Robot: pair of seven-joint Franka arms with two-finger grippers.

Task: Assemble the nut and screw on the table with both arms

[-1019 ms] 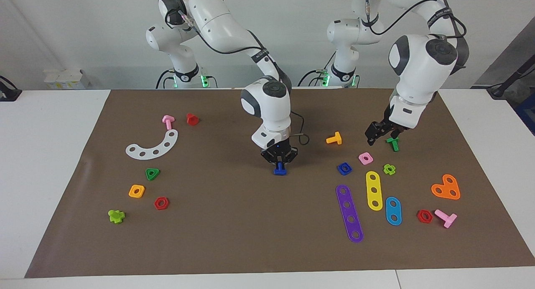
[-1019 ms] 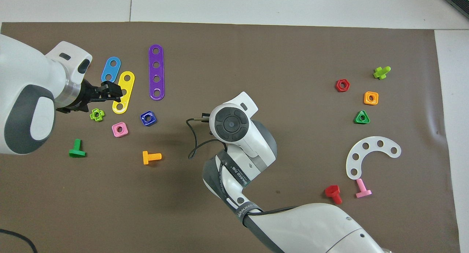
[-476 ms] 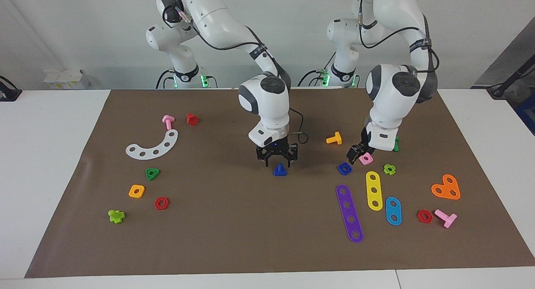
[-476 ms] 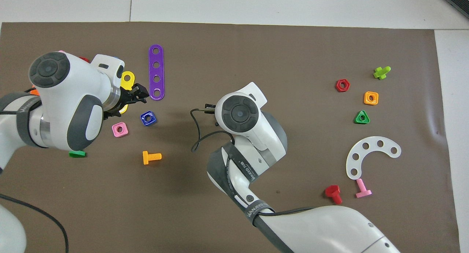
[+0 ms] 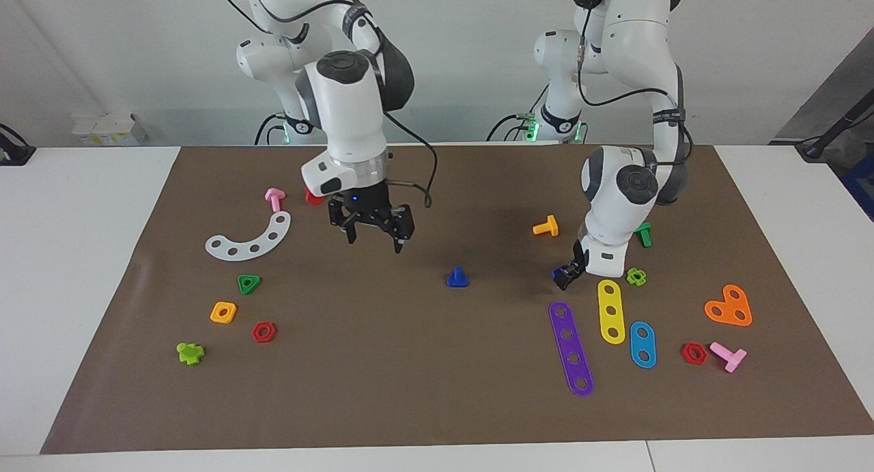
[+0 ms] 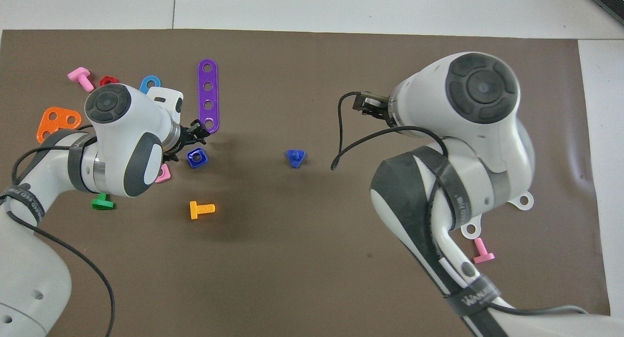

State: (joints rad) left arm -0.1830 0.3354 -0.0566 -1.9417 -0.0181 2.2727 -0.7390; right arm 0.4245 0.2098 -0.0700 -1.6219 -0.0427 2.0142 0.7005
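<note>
Near the middle of the brown mat (image 5: 410, 390), the dark-blue screw (image 5: 457, 278) now stands on its flat triangular head with the stubby shaft pointing up, and nothing is touching it. A second ago the right gripper (image 5: 373, 231) was clamped on it down at the mat; half a second ago it had let go and hung just over it. Now that gripper is raised and has drawn off toward the right arm's end of the table, over bare mat near the white curved strip (image 5: 251, 238), its fingers spread and empty.

The left gripper (image 5: 565, 274) has meanwhile descended from high up near the pink square nut (image 6: 163, 173), and is now down at the dark-blue nut (image 5: 561, 276). From across the table its tip looks to be right on the nut; from overhead the fingers (image 6: 197, 128) sit at the nut's edge farther from the robots. They are still spread, only starting to close, and the nut looks to be lying on the mat.

My reading: the screw has been staged upright as a post, so the right arm's part is done for now. What remains is for the left arm to grip the nut, carry it over and lower its hole onto that shaft. The nut is small and low, and the pink nut and yellow strip (image 5: 611, 310) crowd it.
</note>
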